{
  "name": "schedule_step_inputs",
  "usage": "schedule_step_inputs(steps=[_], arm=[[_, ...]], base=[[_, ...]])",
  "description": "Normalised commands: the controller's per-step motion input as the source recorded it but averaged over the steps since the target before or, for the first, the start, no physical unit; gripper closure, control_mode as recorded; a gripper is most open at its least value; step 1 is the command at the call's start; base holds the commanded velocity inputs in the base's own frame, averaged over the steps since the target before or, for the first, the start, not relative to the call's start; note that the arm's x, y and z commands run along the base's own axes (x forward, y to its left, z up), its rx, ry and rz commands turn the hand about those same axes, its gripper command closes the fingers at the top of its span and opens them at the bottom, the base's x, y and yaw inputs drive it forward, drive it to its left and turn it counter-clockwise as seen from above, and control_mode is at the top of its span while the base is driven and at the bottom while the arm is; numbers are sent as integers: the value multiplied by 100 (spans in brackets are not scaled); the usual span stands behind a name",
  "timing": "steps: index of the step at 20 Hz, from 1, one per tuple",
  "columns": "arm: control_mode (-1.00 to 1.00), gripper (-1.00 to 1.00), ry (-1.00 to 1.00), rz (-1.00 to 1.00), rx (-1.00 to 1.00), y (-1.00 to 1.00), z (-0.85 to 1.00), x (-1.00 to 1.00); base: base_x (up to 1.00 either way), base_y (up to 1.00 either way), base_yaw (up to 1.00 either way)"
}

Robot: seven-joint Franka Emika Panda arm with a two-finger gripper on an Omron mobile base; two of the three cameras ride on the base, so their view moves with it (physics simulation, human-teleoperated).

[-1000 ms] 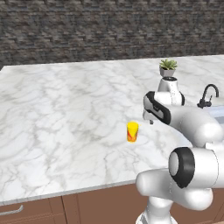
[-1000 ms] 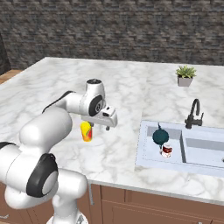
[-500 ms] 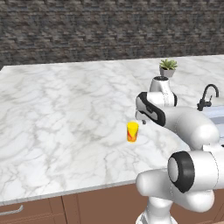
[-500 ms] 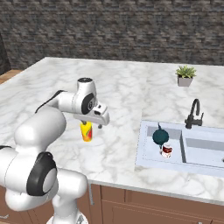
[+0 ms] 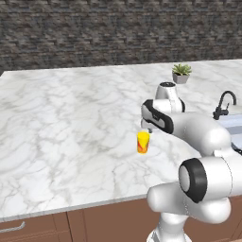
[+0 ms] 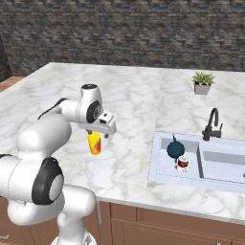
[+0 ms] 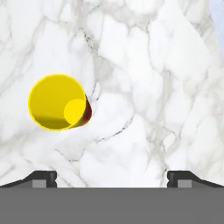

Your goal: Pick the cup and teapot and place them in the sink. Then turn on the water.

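Note:
The yellow cup (image 5: 142, 142) (image 6: 94, 143) stands upright on the marble counter, left of the sink (image 6: 156, 165). My gripper (image 5: 148, 128) (image 6: 101, 134) hangs open just above it, pointing down, with nothing between the fingers. In the hand view I look into the cup (image 7: 57, 103), which lies left of the midline, above the left fingertip (image 7: 43, 177), and the gripper (image 7: 111, 178) is spread wide. The dark teal teapot (image 6: 175, 149) sits in the sink's small side basin. The black faucet (image 6: 212, 125) (image 5: 223, 105) stands behind the sink, and no water runs.
A red-and-white can (image 6: 182, 164) lies in the side basin beside the teapot. A small potted plant (image 6: 202, 82) (image 5: 181, 73) stands at the back of the counter. A dark stone wall runs behind. The counter's front edge is well clear of the cup.
The arm has swung left, away from the sink, and brought the open gripper over the cup. The cup, teapot and can have stayed put.

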Motion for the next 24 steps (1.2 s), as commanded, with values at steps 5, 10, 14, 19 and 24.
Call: schedule_step_inputs(steps=[5, 10, 14, 19, 24], arm=[[-100, -100, 0, 2, 0, 0, 0, 16], [-100, -100, 0, 1, 0, 0, 0, 8], [-100, -100, 0, 2, 0, 0, 0, 0], [-100, -100, 0, 2, 0, 0, 0, 5], [-100, -100, 0, 2, 0, 0, 0, 8]], base=[[0, 0, 0], [0, 0, 0], [0, 0, 0], [0, 0, 0], [0, 0, 0]])
